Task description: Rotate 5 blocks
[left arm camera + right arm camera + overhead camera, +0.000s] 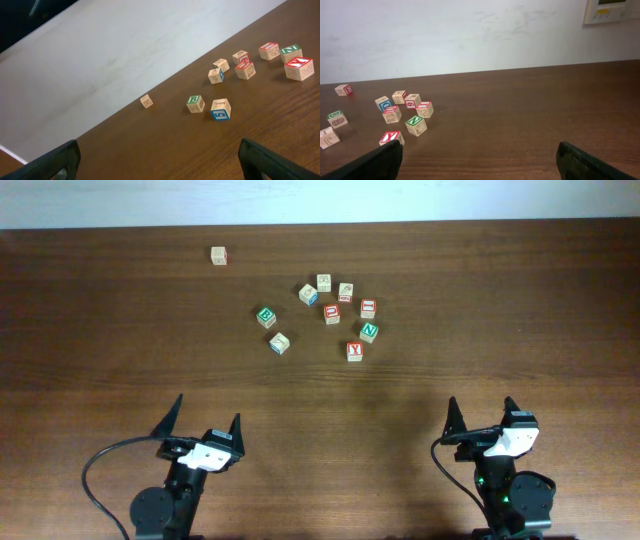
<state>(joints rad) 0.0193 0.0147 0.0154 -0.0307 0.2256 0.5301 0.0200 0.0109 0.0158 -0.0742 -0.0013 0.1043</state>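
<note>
Nine small light-wood alphabet cubes (331, 312), among them the green-N cube (369, 332) and the red-Y cube (354, 351), sit loosely clustered on the dark wooden table (120, 340) toward its far middle, well apart from the left fingers (170, 418) and right fingers (451, 420), both pairs spread wide and empty. They look light, rigid and apt to skid, so a square pinch across two opposite flat sides of an outlying cube seems safest

Bare table (400, 390) leads up to the blocks (332, 313), clustered with only narrow gaps between them.
</note>
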